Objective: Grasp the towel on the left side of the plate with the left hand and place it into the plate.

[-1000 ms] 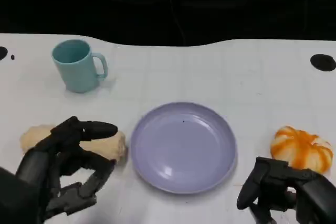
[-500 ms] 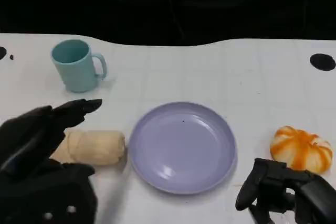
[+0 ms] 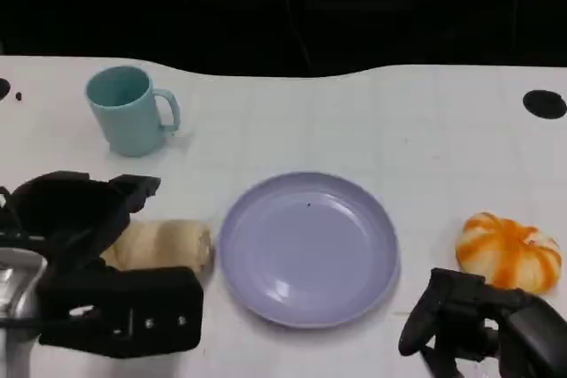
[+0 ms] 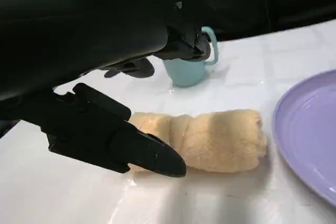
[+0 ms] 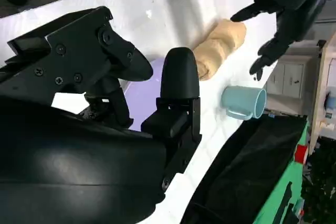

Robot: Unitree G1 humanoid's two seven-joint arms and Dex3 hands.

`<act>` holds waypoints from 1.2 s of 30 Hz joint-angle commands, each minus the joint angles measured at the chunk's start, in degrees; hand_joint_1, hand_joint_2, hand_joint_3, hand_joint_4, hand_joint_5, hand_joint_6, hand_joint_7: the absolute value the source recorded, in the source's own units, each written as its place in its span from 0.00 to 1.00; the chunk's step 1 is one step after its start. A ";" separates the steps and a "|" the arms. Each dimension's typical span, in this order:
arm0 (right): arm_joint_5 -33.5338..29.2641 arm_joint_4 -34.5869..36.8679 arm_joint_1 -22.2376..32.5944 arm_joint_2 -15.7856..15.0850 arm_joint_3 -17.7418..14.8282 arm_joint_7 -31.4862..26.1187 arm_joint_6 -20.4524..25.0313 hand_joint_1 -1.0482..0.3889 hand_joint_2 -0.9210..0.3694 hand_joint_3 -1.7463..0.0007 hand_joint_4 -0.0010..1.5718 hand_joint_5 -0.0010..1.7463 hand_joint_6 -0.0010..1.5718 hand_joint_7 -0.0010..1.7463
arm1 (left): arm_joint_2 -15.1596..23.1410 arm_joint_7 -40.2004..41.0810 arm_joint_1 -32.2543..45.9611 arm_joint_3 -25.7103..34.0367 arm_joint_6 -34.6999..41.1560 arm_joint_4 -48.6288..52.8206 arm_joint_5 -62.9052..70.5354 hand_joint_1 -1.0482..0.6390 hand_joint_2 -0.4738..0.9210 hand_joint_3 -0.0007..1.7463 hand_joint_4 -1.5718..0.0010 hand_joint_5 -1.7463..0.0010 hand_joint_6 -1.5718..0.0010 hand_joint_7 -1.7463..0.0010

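The rolled beige towel point(image 3: 168, 247) lay on the white table point(image 3: 354, 121), just left of the lilac plate point(image 3: 308, 247) and close to its rim without clearly touching it. Its long axis ran left to right, so one end faced the plate and the other was hidden under the left robot hand point(image 3: 84, 219) in the head view. That robot hand hovered over the towel's left half with its fingers apart: in the left wrist view one finger point(image 4: 152, 156) reached along the near side of the roll while the others spread above its far side, and nothing was clamped between them. From there the towel lay directly below the hand and slightly to its right, so, as a judgement, the coming move called for a closing across the roll's short width, then a short carry to the right onto the plate.

The right robot hand point(image 3: 469, 320) rested low at the near right, its fingers curled in with nothing visible in them, well apart from the towel; the left was plainly the nearer hand.

The plate held nothing. A teal mug point(image 3: 130, 111) stood upright at the far left, its interior showing no contents. A small orange-and-white pumpkin point(image 3: 508, 250) sat right of the plate.
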 commanded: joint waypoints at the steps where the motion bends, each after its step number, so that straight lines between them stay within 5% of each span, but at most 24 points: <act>1: -0.28 -1.01 0.39 -0.51 -0.18 -0.13 0.02 0.70 0.26 0.39 0.47 1.00 0.42 0.79 | -1.81 -0.60 -4.15 -2.47 -0.09 8.56 1.22 0.29 0.98 0.00 0.79 0.93 0.83 1.00; 14: -0.04 -2.06 1.45 -0.45 -0.36 -0.09 0.11 0.70 0.26 0.38 0.47 1.00 0.42 0.80 | -8.22 8.61 -14.49 -7.72 -6.12 38.77 -1.12 0.37 0.99 0.01 0.70 0.96 0.77 0.99; 20: -0.29 -1.84 1.24 -0.42 -0.18 -0.17 0.13 0.69 0.26 0.38 0.46 1.00 0.42 0.80 | -9.44 19.13 -14.18 -5.95 -11.16 44.70 -4.42 0.48 1.00 0.16 0.55 0.94 0.54 0.96; 21: -0.32 -1.86 1.19 -0.42 -0.16 -0.18 0.15 0.68 0.27 0.38 0.46 1.00 0.42 0.80 | -9.42 22.28 -13.76 -5.31 -12.67 45.24 -5.17 0.49 1.00 0.14 0.45 0.62 0.39 0.94; 22: -0.13 -1.81 1.14 -0.34 -0.21 -0.14 0.07 0.68 0.27 0.38 0.46 1.00 0.42 0.80 | -9.05 25.67 -13.39 -5.13 -14.03 45.65 -5.14 0.49 1.00 0.11 0.46 0.37 0.30 0.93; 23: 0.08 -1.77 1.08 -0.25 -0.26 -0.09 0.03 0.68 0.27 0.38 0.47 1.00 0.42 0.80 | -8.69 28.60 -13.16 -5.09 -15.34 46.12 -5.05 0.49 1.00 0.08 0.47 0.19 0.32 0.74; 24: 0.16 -1.70 1.04 -0.22 -0.29 -0.07 -0.06 0.68 0.27 0.38 0.47 1.00 0.42 0.80 | -8.24 30.63 -12.92 -5.02 -16.57 46.27 -5.09 0.50 0.99 0.11 0.45 0.08 0.45 0.35; 26: 0.07 -1.77 1.06 -0.34 -0.36 -0.05 0.03 0.68 0.27 0.38 0.47 1.00 0.42 0.80 | -7.78 33.09 -12.25 -4.38 -17.93 45.75 -5.57 0.49 1.00 0.16 0.45 0.02 0.55 0.09; 34: 0.64 -1.67 1.44 -0.52 -1.24 0.38 0.07 0.70 0.27 0.37 0.47 1.00 0.42 0.80 | -9.29 35.19 -8.54 1.10 -14.66 34.34 -8.48 0.49 0.96 0.21 0.47 0.00 0.65 0.00; 36: 0.77 -1.63 1.58 -0.49 -1.36 0.49 0.09 0.70 0.27 0.37 0.47 1.00 0.42 0.80 | -9.85 34.97 -7.94 2.06 -14.22 31.14 -9.27 0.49 0.89 0.32 0.46 0.00 0.64 0.00</act>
